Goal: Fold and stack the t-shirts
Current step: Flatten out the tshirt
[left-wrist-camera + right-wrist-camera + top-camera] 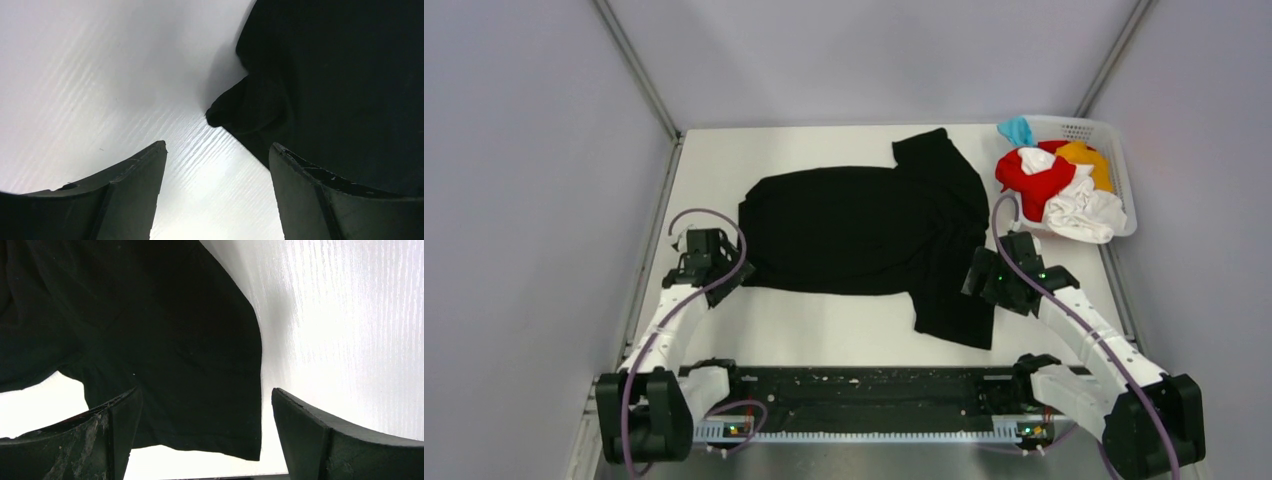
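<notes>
Top view: black t-shirt spread across the centre of the white worktop, lying sideways. One sleeve points toward the top of the frame, the other toward lower right of centre. Not folded; some wrinkling along its right side.

Upper right of frame: white lattice basket at the worktop's far right corner. Heaped in it, all crumpled:
- red t-shirt
- white t-shirt, spilling over the lower rim
- orange-yellow t-shirt
- light blue t-shirt, hanging over the upper left rim

Left arm reaches up from lower left. The left jaws sit centre left of frame, just beside the black shirt's lower left corner. Left wrist view: left jaws wide apart, nothing between them. Both fingers are at the bottom of the frame, with bare worktop in the gap. Black cloth fills the upper right, a small bunched corner poking toward centre. Contact between cloth and the right-hand finger: cannot tell.

Right arm reaches up from lower right. The right jaws sit right of centre, at the shirt's right edge beside the lower sleeve. Right wrist view: right jaws wide apart, gripping nothing, fingers at the bottom corners. Black cloth covers upper left and centre, and its straight hemmed edge runs down into the gap. Bare worktop at right
</notes>
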Motion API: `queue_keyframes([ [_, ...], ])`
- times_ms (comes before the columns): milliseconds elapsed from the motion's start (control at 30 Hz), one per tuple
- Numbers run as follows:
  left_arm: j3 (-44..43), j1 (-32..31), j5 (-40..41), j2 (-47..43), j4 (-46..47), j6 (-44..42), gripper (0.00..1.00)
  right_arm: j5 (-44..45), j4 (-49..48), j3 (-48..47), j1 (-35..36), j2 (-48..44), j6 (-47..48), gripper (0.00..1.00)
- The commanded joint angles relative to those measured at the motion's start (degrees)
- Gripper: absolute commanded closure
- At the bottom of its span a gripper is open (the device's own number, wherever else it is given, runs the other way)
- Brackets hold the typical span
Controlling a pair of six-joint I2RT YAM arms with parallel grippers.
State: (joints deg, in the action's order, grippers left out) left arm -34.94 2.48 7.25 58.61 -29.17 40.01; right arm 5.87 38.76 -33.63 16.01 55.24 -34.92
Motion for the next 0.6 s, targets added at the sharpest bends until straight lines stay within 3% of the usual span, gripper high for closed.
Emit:
queue_keyframes([
  [0, 1.2, -0.1, -4.6, 4.7, 4.5, 0.8, 0.22, -0.3, -1.5, -0.1, 0.5, 0.3, 0.7, 0.01],
  [133, 0.0, -0.1, -10.5, 11.2, 10.2, 0.6, 0.27, -0.4, -1.7, 0.5, 0.5, 0.4, 0.2, 0.02],
  [300, -1.7, 0.0, -11.9, 19.3, 14.6, 0.2, 0.37, -1.9, -1.7, 2.2, 2.1, 0.6, -2.8, 0.05],
  [367, -2.8, 0.0, -12.5, 22.3, 15.3, 0.1, 0.5, 0.2, -0.3, 2.1, 5.4, 1.1, -4.7, 0.05],
  [500, -3.6, 0.0, -11.3, 24.6, 15.3, 0.3, 0.99, 2.1, 3.2, 1.7, 11.2, 2.5, -8.5, 0.07],
  [567, -3.3, -0.1, -10.7, 24.1, 15.3, 0.0, 1.0, 2.2, 3.7, 2.5, 13.6, 2.7, -10.0, 0.09],
])
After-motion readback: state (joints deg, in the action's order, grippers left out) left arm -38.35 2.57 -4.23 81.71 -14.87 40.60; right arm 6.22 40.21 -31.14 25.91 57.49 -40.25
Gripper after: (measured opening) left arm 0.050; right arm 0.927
